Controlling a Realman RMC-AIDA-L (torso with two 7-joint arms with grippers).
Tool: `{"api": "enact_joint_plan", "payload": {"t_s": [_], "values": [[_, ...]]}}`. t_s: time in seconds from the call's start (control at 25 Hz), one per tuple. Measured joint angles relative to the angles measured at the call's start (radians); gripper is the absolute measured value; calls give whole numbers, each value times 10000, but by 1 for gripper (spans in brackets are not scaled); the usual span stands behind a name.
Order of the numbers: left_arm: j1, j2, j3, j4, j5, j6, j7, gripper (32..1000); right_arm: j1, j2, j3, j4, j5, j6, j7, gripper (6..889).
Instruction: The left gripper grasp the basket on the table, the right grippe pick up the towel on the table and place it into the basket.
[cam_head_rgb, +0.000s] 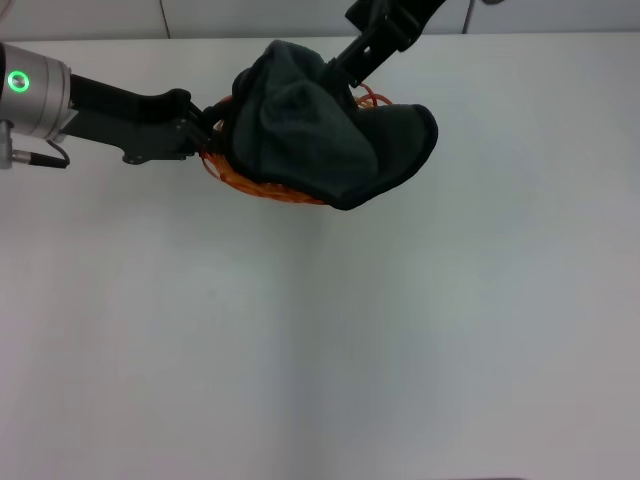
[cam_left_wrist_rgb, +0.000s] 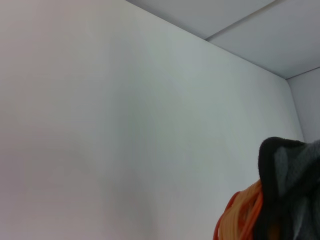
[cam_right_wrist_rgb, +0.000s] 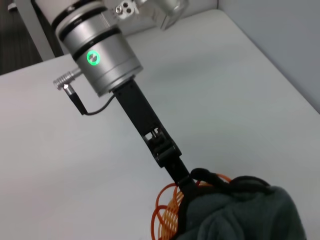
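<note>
Where the left end effector (cam_head_rgb: 207, 133) meets the basket (cam_head_rgb: 262, 187), its black fingers are pinched on the orange wire rim at the basket's left side. The right wrist view shows the same grip from the other side: the black claw (cam_right_wrist_rgb: 186, 179) sits right on the looped orange rim (cam_right_wrist_rgb: 167, 212). Behind the claw comes a black link, then the thick silver arm with a green glowing ring (cam_head_rgb: 18, 81), reaching in from the left edge of the head view.

The right end effector (cam_head_rgb: 345, 68) comes down from the top of the head view on a thin black link. Its tip is tucked against the towel (cam_head_rgb: 320, 130), and the cloth hides the fingers, so I cannot tell if they are spread or pressed together.

The towel is a dark grey-green heap that lies over the basket and covers most of it. One floppy part hangs past the basket's right side. Only a curve of orange wire peeks out along the near edge and a little beside the right end effector. In the left wrist view, the towel's dark edge (cam_left_wrist_rgb: 272, 165) rests on the orange wires (cam_left_wrist_rgb: 240, 215).

The basket and towel are at the far side of the white worktop (cam_head_rgb: 320, 340).
</note>
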Motion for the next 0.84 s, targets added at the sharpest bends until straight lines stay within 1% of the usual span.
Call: {"api": "enact_joint_plan", "payload": {"t_s": [0.2,0.84], "values": [[14,0,-1,0,10,-10,0,86,-3,-2,211,-141,2,-155,63,860],[71,0,-1,1,13,-25,0,86,1,-10,249,-154,12,-270,74,860]]}}
